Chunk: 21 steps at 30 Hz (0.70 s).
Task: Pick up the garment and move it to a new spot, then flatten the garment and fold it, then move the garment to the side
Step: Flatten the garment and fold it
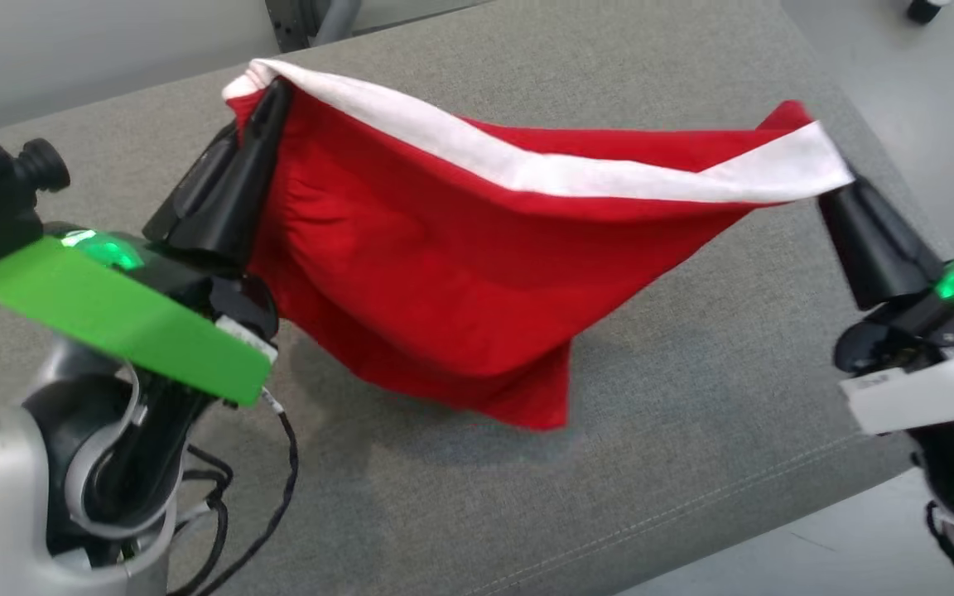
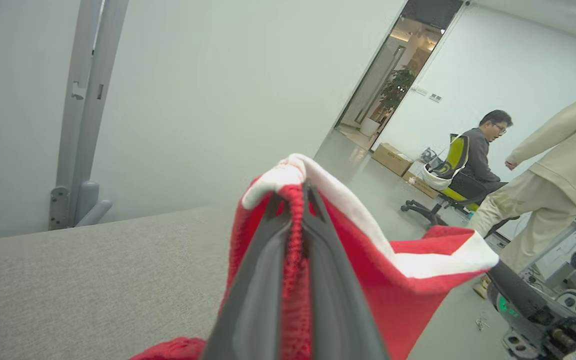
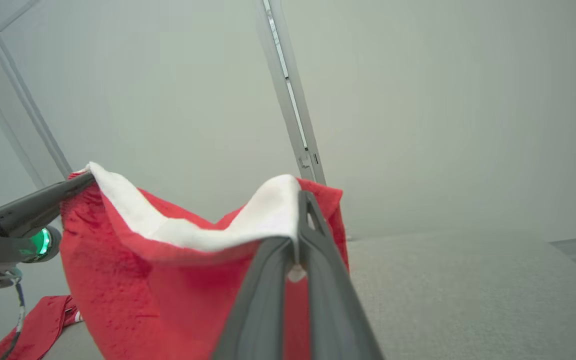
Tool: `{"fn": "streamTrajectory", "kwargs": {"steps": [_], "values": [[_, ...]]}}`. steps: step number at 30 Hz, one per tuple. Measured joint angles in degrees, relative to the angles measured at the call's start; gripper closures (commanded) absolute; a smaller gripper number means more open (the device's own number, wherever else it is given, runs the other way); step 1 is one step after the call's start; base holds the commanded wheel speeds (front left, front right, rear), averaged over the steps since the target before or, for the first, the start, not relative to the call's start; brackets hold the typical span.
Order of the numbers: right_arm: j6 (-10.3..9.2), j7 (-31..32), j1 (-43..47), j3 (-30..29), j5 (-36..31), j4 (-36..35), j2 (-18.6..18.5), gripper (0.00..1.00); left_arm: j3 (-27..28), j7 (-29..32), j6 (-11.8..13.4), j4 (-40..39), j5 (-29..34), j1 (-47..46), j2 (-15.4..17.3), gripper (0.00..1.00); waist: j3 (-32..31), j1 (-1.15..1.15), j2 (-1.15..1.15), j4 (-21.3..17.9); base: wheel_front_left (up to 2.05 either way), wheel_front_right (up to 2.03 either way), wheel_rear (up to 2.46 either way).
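A red garment (image 1: 444,273) with a white band along its top edge hangs stretched between my two grippers above the grey cushioned surface (image 1: 692,372). My left gripper (image 1: 266,95) is shut on the garment's left corner; the left wrist view shows red cloth (image 2: 408,295) pinched between the left gripper (image 2: 295,192) jaws. At the right, my right gripper (image 1: 833,194) is shut on the white band's other end. In the right wrist view, the right gripper (image 3: 304,197) clamps that band, with the garment (image 3: 143,270) sagging toward the left gripper (image 3: 75,182). The garment's lower corner hangs close to the surface.
The surface's front edge runs diagonally at lower right, with bare floor (image 1: 924,83) beyond it. A black cable (image 1: 282,463) dangles by my left arm. In the left wrist view a seated person (image 2: 483,150) and a standing person (image 2: 558,175) are far off; a metal post (image 2: 83,115) stands behind.
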Motion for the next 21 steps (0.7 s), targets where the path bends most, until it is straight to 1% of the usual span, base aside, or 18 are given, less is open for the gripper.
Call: {"fn": "streamTrajectory", "kwargs": {"steps": [2, 5, 7, 9, 10, 11, 13, 15, 16, 18, 19, 21], "values": [[0.00, 2.54, 0.31, -3.28, 0.55, -5.48, -1.01, 1.00, -0.79, 1.56, 1.19, -5.58, -0.86, 0.96, -0.38, 1.00, -0.89, 0.00, 0.00, 0.38, 0.00, 0.00, 0.00], [0.00, 7.24, -1.15, -8.21, 0.73, -11.84, -1.86, 1.00, -1.02, 4.10, 3.45, -12.44, -1.81, 0.91, -0.56, 1.00, -1.46, 0.00, 0.00, 1.25, 0.00, 0.00, 0.00], [0.00, 10.99, -4.84, -10.73, 0.55, -13.39, -2.53, 1.00, -1.11, 5.98, 4.83, -15.46, -2.00, -0.45, -0.46, 1.00, -1.13, 0.00, 0.00, 1.65, 0.00, 0.00, 0.00], [0.00, 15.25, -9.35, -11.71, 0.30, -12.99, -3.05, 1.00, -0.63, 7.73, 5.59, -15.91, -1.99, -3.59, 0.21, 1.00, -0.33, 0.00, 0.00, 1.98, 0.00, 0.00, 0.00], [0.00, 17.52, -11.82, -11.33, 0.92, -11.92, -2.75, 1.00, -0.15, 8.38, 5.84, -15.30, -1.55, -5.58, 0.76, 1.00, 0.22, 0.00, 0.00, 2.15, 0.00, 0.00, 0.00], [0.00, 19.59, -14.57, -10.80, 0.89, -10.10, -2.48, 1.00, 0.24, 9.11, 5.94, -13.93, -1.26, -7.79, 1.45, 1.00, 0.86, 0.00, 0.00, 2.32, 0.00, 0.00, 0.00], [-0.01, 23.41, -21.20, -9.01, -1.26, -5.78, -2.80, 1.00, 0.89, 9.85, 5.97, -9.22, -0.94, -12.87, 2.12, 1.00, 2.46, 0.00, 0.00, 2.65, 0.00, 0.00, 0.00], [0.00, 25.41, -28.13, -6.99, -2.52, 0.26, -0.21, 1.00, 0.31, 11.12, 5.03, -2.45, 0.02, -18.20, 3.03, 1.00, 4.42, 0.00, 0.00, 2.97, 0.00, 0.00, 0.00], [0.00, 25.73, -31.45, -6.04, -5.16, 3.57, 0.70, 1.00, 0.20, 11.04, 4.56, 1.45, 0.11, -20.63, 3.01, 1.00, 5.46, 0.00, 0.00, 3.14, 0.00, 0.00, 0.00], [-0.01, 24.84, -38.53, -4.09, -11.34, 10.25, 2.10, 1.00, -0.34, 9.76, 3.23, 9.23, 1.66, -26.25, 2.81, 1.00, 7.58, 0.00, 0.00, 3.55, 0.00, 0.00, 0.00], [-0.01, 23.77, -41.57, -3.74, -13.00, 14.07, 4.03, 1.00, -0.12, 7.94, 3.07, 13.43, 1.99, -29.35, 1.90, 1.00, 8.62, 0.00, 0.00, 3.81, 0.00, 0.00, 0.00], [-0.01, 20.52, -47.34, -2.80, -17.53, 21.76, 7.99, 1.00, -0.12, 4.20, 1.80, 21.81, 3.65, -35.45, 0.57, 1.00, 10.63, 0.00, 0.00, 4.42, 0.00, 0.00, 0.00]]}}
